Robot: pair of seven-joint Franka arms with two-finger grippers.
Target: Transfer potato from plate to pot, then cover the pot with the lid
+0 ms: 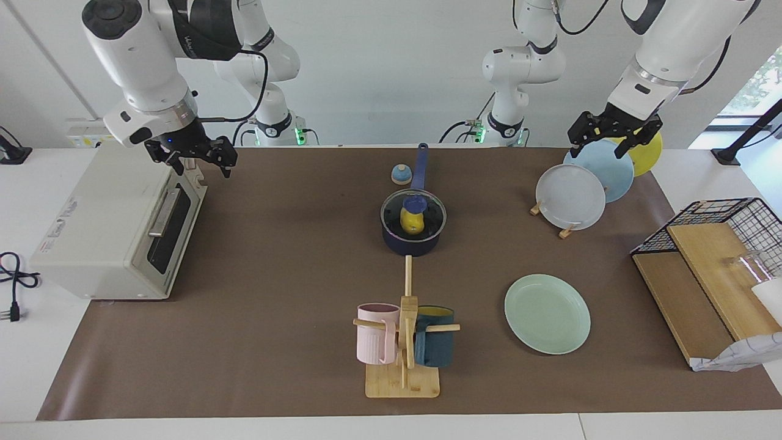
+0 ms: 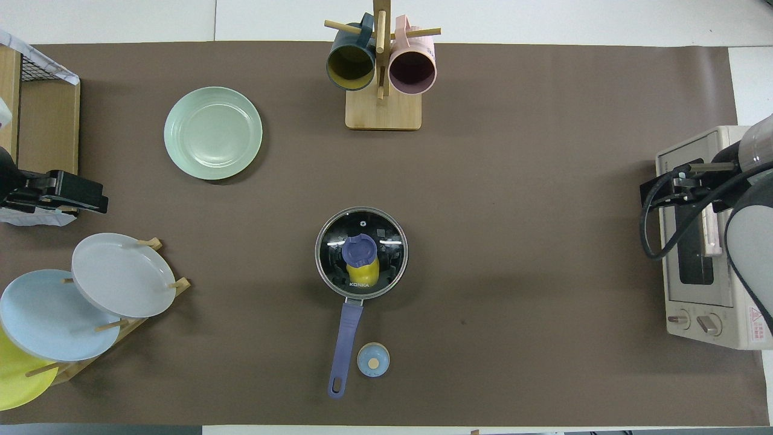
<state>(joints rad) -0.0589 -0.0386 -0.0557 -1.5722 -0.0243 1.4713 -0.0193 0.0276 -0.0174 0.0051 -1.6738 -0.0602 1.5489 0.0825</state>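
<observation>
Small navy-blue saucepan (image 1: 413, 238) sits mid-desk, long handle toward me. Bright-yellow oval potato (image 1: 411, 222) lies inside it. Round clear glass lid (image 1: 413, 214) with blue knob rests on the saucepan's rim. Pale mint-green plate (image 1: 547, 313) lies bare, farther from me than the saucepan, toward my left arm's end. My left tool (image 1: 613, 137) hangs over the plate rack (image 1: 565, 231), fingers spread, holding nothing. My right tool (image 1: 198, 160) hangs over the white toaster oven (image 1: 116, 226), likewise spread and holding nothing.
</observation>
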